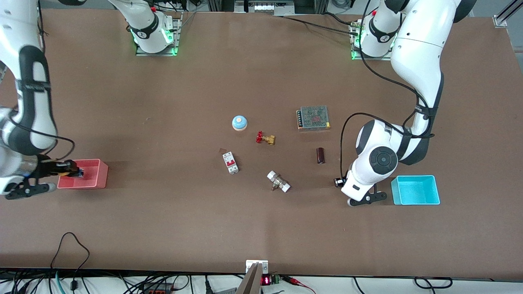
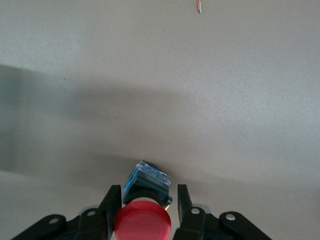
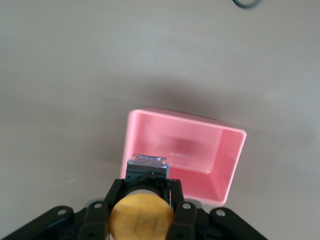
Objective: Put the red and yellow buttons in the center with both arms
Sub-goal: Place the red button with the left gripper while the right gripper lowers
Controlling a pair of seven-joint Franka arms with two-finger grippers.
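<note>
My left gripper [image 1: 339,182] is opening around the red button [image 2: 143,220], whose black and blue body sits askew between the fingers. It is low over bare brown tabletop, beside the cyan bin [image 1: 394,190] on the side toward the table's middle [image 1: 286,159]. My right gripper [image 1: 73,170] is shut on the yellow button [image 3: 141,217] and holds it over the outer edge of the pink bin [image 1: 92,179]. In the right wrist view the pink bin [image 3: 135,130] looks empty.
Around the middle lie a blue-domed button [image 1: 239,123], a red-handled brass valve [image 1: 265,138], a white breaker [image 1: 230,162], a metal fitting [image 1: 278,181], a dark brown block [image 1: 320,155] and a mesh-topped power supply [image 1: 313,117].
</note>
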